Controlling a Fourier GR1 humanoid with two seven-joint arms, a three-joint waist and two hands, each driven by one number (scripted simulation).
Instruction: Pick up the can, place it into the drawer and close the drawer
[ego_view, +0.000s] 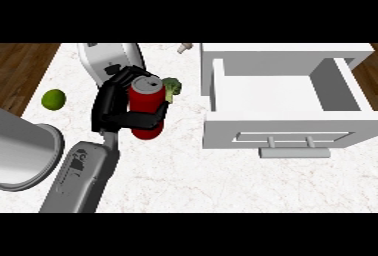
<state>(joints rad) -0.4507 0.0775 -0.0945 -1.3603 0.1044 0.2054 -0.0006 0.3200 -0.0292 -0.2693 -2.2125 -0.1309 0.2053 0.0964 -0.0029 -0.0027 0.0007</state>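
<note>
Can (147, 102) aside for a moment, a green lime (53, 99) lies at far left on the counter (192, 175), above a grey cylinder (26, 155). Left of centre, my left hand (111, 107) has its fingers curled round the red can, which stands upright. Broccoli (171, 88) shows past its right side. At right, the white drawer (284, 97) stands open.

Bare counter btwn broccoli (172, 88) & open drawer (284, 95); drawer unobstructed.
</note>
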